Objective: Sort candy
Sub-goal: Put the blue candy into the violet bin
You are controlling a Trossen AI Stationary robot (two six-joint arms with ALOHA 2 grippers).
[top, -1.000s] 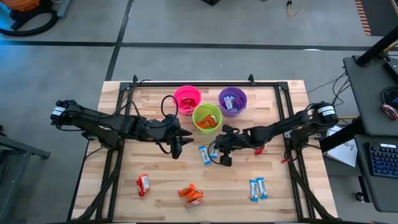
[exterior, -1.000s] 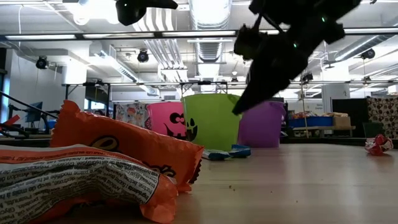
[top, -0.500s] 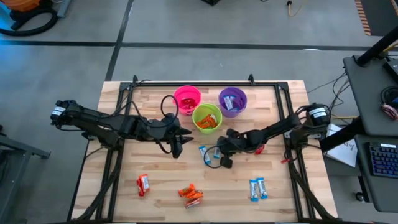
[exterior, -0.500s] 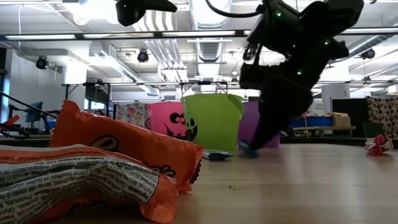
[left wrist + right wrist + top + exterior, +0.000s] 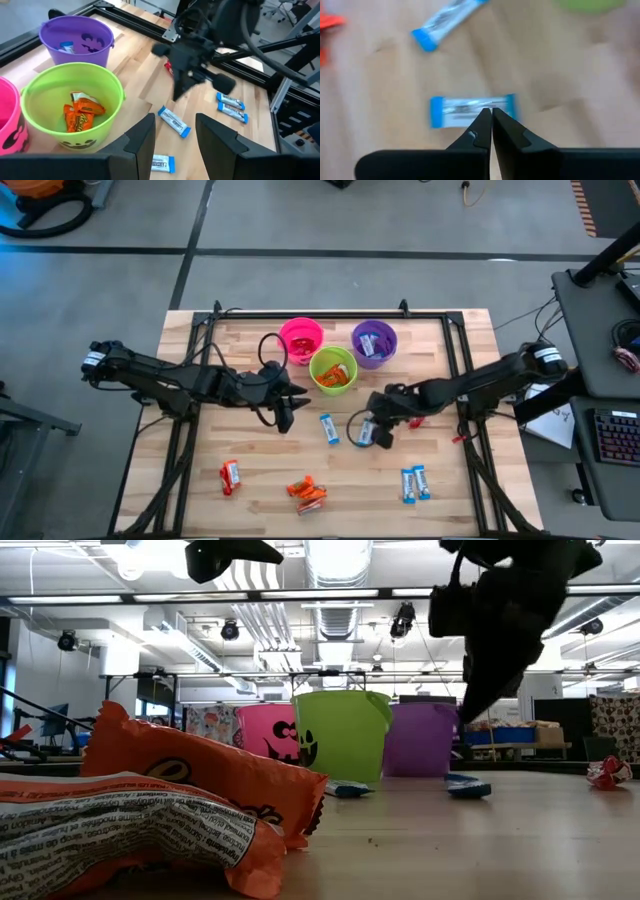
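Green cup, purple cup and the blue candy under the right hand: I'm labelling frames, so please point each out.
Green cup (image 5: 95, 125), left wrist view, front outer wall.
Purple cup (image 5: 56, 35), left wrist view, outer wall near the rim.
Blue candy (image 5: 465, 107), right wrist view, middle of the wrapper.
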